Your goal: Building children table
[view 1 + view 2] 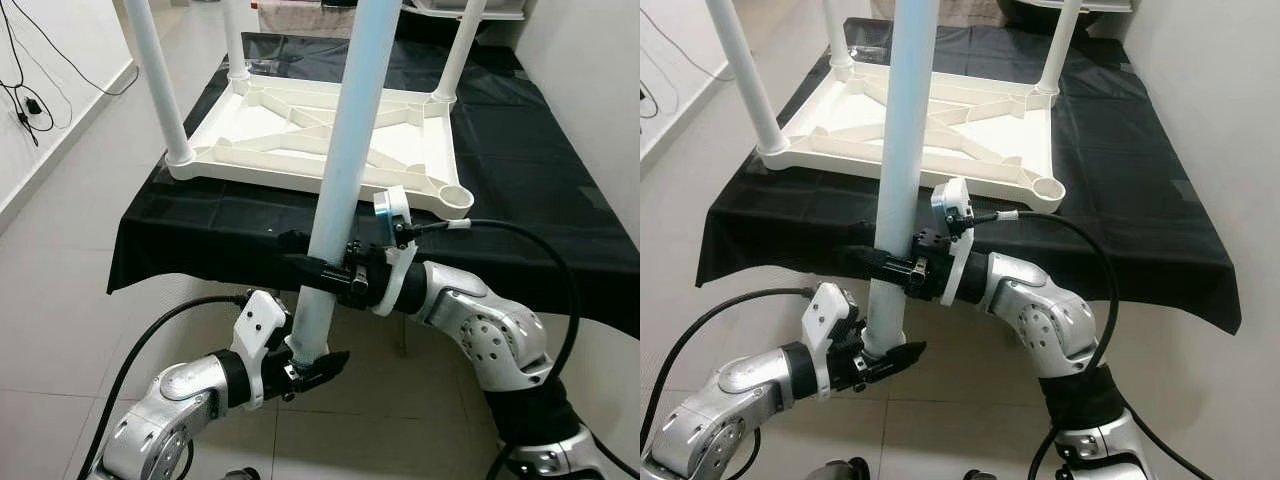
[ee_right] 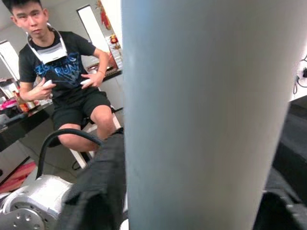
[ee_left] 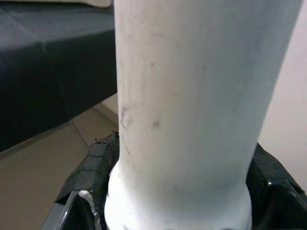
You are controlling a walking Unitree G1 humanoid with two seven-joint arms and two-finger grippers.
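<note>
A white table top (image 1: pixel 330 135) lies upside down on the black-clothed table (image 1: pixel 520 190), with three white legs (image 1: pixel 160 80) standing in its corner sockets. The near right socket (image 1: pixel 455 197) holds nothing. A fourth white leg (image 1: pixel 345 150) is held upright in front of the table's near edge. My right gripper (image 1: pixel 325 272) is shut around its lower part, and my left gripper (image 1: pixel 310 365) is shut on its bottom end. Both wrist views look straight at the leg (image 3: pixel 192 115) between black fingers (image 3: pixel 91 167).
The black cloth (image 1: pixel 210 230) hangs over the table's near edge just behind my arms. Tiled floor (image 1: pixel 70 240) lies to the left, with a wall and cables (image 1: pixel 25 100). A person (image 2: pixel 67 81) sits on a stool behind me in the right wrist view.
</note>
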